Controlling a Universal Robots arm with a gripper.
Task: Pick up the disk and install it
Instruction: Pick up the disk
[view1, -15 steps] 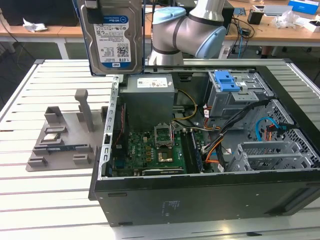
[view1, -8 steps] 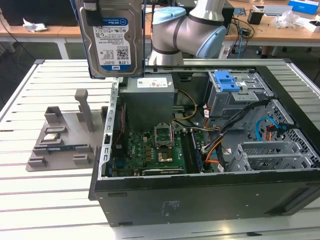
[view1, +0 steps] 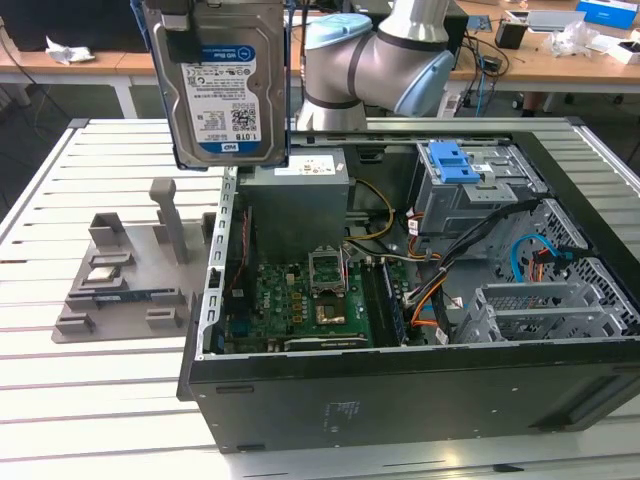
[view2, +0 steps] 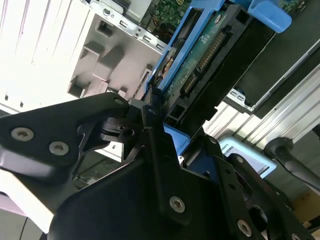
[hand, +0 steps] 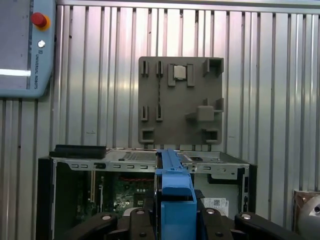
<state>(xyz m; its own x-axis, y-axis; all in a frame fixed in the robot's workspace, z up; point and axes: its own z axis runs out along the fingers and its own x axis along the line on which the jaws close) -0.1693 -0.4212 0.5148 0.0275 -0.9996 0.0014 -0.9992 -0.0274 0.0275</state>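
1. Disk (view1: 228, 85) is off the table, hanging upright in the air at the top of the exterior view. Its label side faces that camera, barcodes showing.
2. I see it sitting between the fingers (view2: 156, 150). In the second wrist view the black links close in on its blue rail (view2: 175, 136), and the green circuit-board face and connector face the wrist camera.
3. Gripper (hand: 175, 222) is clenched on the disk. In the first wrist view the blue rail stands edge-on between two black fingers, both pressed against it.
4. Below it is the open computer case (view1: 400, 400). I place the disk above the case's end on the exterior view's left, near the grey power-supply box (view1: 295, 200).
5. Drive cage (view1: 480, 200) with its blue latch (view1: 452, 160) sits toward the exterior view's right, well apart from the disk.
6. Grey parts tray (view1: 120, 285) lies on the slatted table (view1: 60, 400), just beside the case on the exterior view's left.
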